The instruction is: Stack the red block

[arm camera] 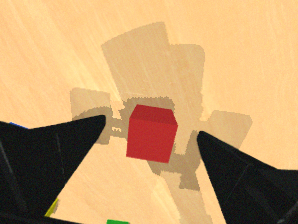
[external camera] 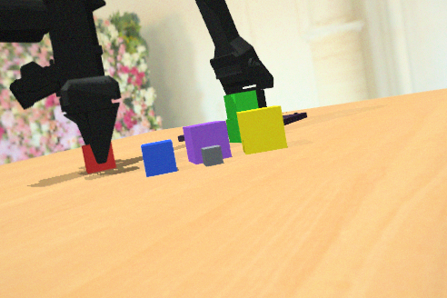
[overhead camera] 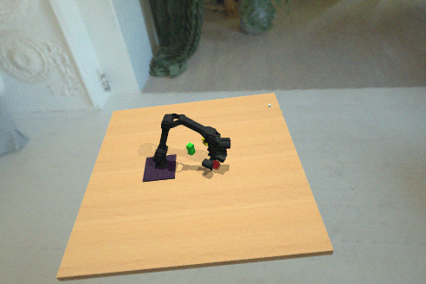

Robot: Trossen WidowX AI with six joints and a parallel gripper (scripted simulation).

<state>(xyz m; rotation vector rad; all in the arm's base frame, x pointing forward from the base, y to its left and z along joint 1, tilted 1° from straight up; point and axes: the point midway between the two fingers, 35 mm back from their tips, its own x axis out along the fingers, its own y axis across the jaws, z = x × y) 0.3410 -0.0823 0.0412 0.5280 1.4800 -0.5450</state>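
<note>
The red block lies on the wooden table. My gripper is open and lowered around it, one finger on each side, with a gap between each fingertip and the block in the wrist view. The green tower, two blocks high, stands upright between the arm's base and the gripper; a sliver of it shows at the bottom edge of the wrist view.
A blue block, a purple block, a small grey block and a yellow block stand in a group off to one side of the red block and the tower. The arm's base sits on a dark purple mat.
</note>
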